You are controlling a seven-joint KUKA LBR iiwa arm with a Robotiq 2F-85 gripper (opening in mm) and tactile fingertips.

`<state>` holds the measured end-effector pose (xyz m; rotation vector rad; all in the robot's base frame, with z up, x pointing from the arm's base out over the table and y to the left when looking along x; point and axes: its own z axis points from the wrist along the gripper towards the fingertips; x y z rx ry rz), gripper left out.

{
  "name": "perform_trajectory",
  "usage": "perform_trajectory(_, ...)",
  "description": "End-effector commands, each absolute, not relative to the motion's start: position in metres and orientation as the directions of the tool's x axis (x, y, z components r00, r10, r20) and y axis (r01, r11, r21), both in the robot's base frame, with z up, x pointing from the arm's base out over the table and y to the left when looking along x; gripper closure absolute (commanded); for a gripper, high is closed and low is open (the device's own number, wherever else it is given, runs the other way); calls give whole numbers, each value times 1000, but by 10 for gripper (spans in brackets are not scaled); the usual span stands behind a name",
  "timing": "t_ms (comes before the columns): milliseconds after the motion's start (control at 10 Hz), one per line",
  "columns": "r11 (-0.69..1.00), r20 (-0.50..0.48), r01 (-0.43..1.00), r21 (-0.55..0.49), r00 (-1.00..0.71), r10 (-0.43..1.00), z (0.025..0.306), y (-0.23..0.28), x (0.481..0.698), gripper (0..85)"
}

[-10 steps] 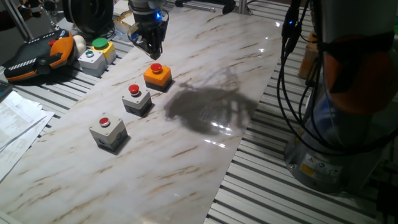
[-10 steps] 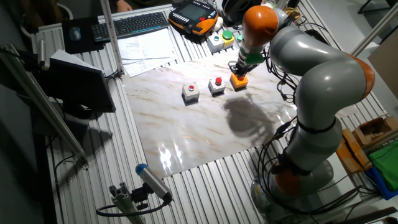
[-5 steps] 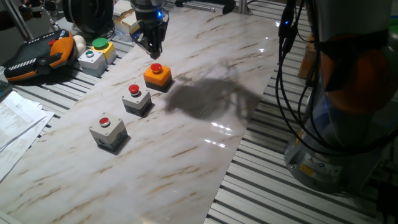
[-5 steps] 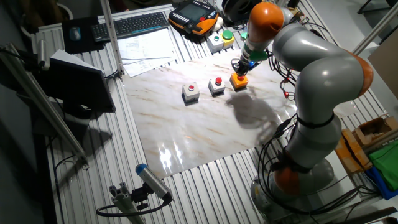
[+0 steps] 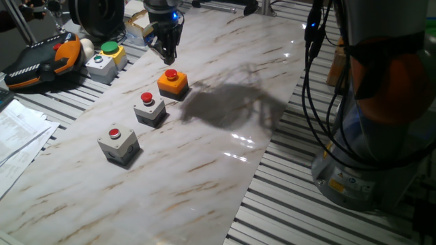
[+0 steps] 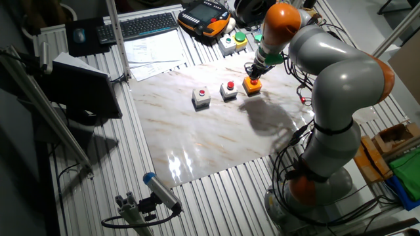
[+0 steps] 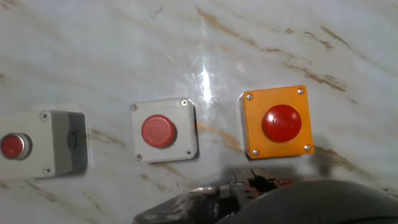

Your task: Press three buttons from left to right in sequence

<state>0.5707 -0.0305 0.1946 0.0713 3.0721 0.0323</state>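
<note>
Three box switches with red round buttons stand in a row on the marble board. The left grey one (image 5: 118,143) (image 6: 201,97) (image 7: 31,144), the middle grey one (image 5: 150,109) (image 6: 228,89) (image 7: 163,131) and the orange-yellow one (image 5: 172,82) (image 6: 252,84) (image 7: 277,122) all show in every view. My gripper (image 5: 167,57) (image 6: 254,69) hangs a little above and just behind the orange-yellow switch, apart from its button. No view shows a gap or a touch between the fingertips. The hand view shows only a dark part of the hand at its bottom edge.
A grey box with a green button (image 5: 103,60) (image 6: 237,39) stands off the board behind the row, next to an orange-black pendant (image 5: 41,62). Papers (image 5: 17,133) lie to the left. The arm's base and cables (image 5: 361,136) stand at the right.
The gripper has stayed about where it was above the orange-yellow switch and the arm's elbow has hardly moved; over the last half second almost nothing moved.
</note>
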Motion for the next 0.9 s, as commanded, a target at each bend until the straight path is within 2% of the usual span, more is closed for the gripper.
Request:
perform_trajectory(0,999,-69,41,0,-997,41,194,-30,571,843)
perform_trajectory(100,999,-70,22,-41,-997,20,194,-30,571,843)
perform_trajectory(400,1000,-14,-22,-14,-1000,-22,194,-30,571,843)
perform_trajectory(600,999,-33,-25,-42,-999,-26,194,-30,571,843)
perform_trajectory(800,999,-40,-37,-17,-998,-38,193,-32,572,843)
